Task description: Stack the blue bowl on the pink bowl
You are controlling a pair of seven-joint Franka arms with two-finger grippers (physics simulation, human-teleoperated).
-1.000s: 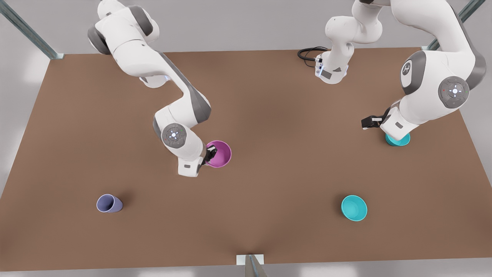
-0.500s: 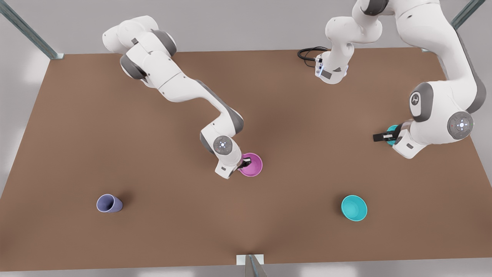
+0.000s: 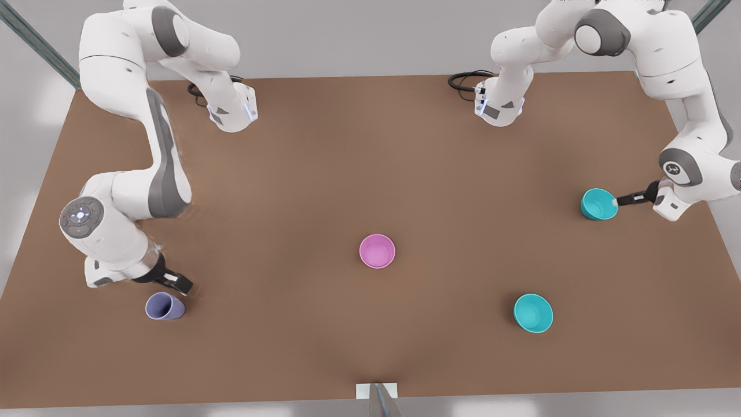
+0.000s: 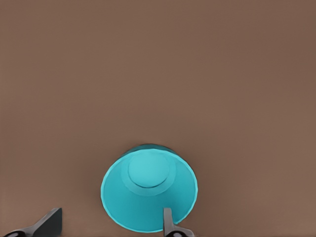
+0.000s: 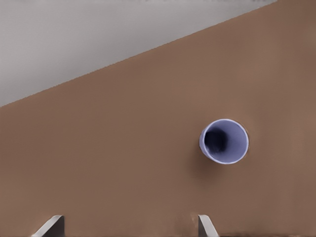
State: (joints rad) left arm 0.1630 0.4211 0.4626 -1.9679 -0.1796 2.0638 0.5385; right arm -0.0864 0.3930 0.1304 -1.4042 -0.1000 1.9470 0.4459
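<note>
Resting freed, pink bowl [image 3: 377, 251].

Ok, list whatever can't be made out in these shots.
- Left pincer, front view: its fingers merge into one dark shape at the rim of the blue bowl, so contact is unclear.
- Left wrist view: the picture edge cuts the fingers off, hiding where they meet the bowl.
- Right pincer, front view: it cannot be told whether it touches or is clear of the lavender cup.
</note>
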